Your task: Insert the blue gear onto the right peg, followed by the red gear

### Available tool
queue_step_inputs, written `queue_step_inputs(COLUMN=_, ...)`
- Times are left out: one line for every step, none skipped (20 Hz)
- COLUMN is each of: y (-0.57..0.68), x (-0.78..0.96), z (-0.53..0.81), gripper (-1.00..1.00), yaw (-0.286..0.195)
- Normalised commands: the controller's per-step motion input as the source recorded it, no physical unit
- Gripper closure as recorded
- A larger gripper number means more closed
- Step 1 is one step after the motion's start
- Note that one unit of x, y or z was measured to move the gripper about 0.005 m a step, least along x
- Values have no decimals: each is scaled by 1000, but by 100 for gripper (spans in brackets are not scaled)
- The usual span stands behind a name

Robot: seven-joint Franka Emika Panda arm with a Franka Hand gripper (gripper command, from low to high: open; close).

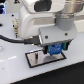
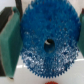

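The blue gear (image 2: 47, 30) fills the wrist view, a wide toothed disc with a dark centre hole. Teal fingers (image 2: 9, 42) press on its two sides, so my gripper (image 2: 46, 45) is shut on it. In the exterior view the gripper (image 1: 54, 50) holds the blue gear (image 1: 55, 48) low over the grey, black-bordered plate (image 1: 36, 58), toward the plate's end on the exterior view's right. The right peg is hidden behind the gripper and gear. A sliver of red (image 2: 51, 81) shows at the rim of the wrist view; I cannot tell whether it is the red gear.
The plate lies on a white table (image 1: 15, 70). The arm's white body (image 1: 37, 25) and a black cable (image 1: 15, 39) fill the space above and to the exterior view's left of the plate.
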Motion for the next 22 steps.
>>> queue_step_inputs(y=14, x=106, z=136, gripper=100, yaw=0)
queue_step_inputs(y=13, x=31, z=60, gripper=100, yaw=0)
queue_step_inputs(y=-117, x=121, z=48, gripper=100, yaw=0)
queue_step_inputs(y=-57, x=75, z=18, gripper=100, yaw=0)
queue_step_inputs(y=-36, x=72, z=9, gripper=100, yaw=0)
queue_step_inputs(y=-90, x=108, z=-38, gripper=100, yaw=0)
queue_step_inputs(y=-49, x=89, z=-61, gripper=100, yaw=0)
queue_step_inputs(y=57, x=162, z=-205, gripper=100, yaw=0)
queue_step_inputs(y=-67, x=68, z=-79, gripper=100, yaw=0)
queue_step_inputs(y=-116, x=105, z=-90, gripper=100, yaw=0)
queue_step_inputs(y=-72, x=80, z=-139, gripper=100, yaw=0)
queue_step_inputs(y=-57, x=68, z=-43, gripper=100, yaw=0)
queue_step_inputs(y=-14, x=23, z=-81, gripper=100, yaw=0)
queue_step_inputs(y=-24, x=13, z=-78, gripper=100, yaw=0)
queue_step_inputs(y=-43, x=-3, z=-103, gripper=100, yaw=0)
queue_step_inputs(y=-7, x=47, z=57, gripper=100, yaw=0)
queue_step_inputs(y=9, x=46, z=212, gripper=100, yaw=0)
queue_step_inputs(y=-5, x=5, z=-44, gripper=100, yaw=0)
queue_step_inputs(y=-6, x=137, z=171, gripper=100, yaw=0)
queue_step_inputs(y=-21, x=12, z=29, gripper=100, yaw=0)
queue_step_inputs(y=10, x=14, z=-90, gripper=100, yaw=0)
queue_step_inputs(y=6, x=19, z=-154, gripper=100, yaw=0)
